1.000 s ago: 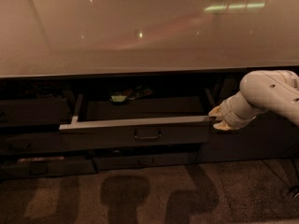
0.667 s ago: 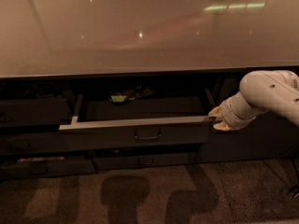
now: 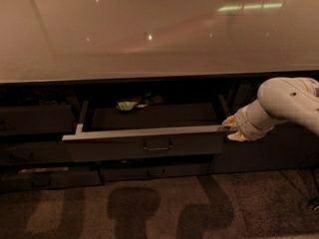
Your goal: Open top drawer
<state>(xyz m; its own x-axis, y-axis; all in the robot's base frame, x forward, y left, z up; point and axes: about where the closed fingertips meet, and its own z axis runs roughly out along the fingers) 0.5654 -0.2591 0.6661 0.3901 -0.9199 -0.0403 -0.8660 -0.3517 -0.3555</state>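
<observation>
The gripper (image 3: 233, 128) sits at the right end of the top drawer (image 3: 124, 146), which stands pulled out and stretches away to its left; whether it grips the front, I cannot tell. The loop handle (image 3: 157, 146) is well left of the gripper, and a greenish item (image 3: 127, 105) lies inside at the back

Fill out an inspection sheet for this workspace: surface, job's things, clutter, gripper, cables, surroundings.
Surface: countertop, glossy, reflecting lights.
Job's things: top drawer pulled out, inside showing; handle at the centre of its front.
Clutter: small greenish item at the drawer's back, too dark to identify.
Gripper: gripper at the right end of the drawer front.
Cables: nothing seen.
Surroundings: lower drawer beneath; carpet floor with shadows.
</observation>
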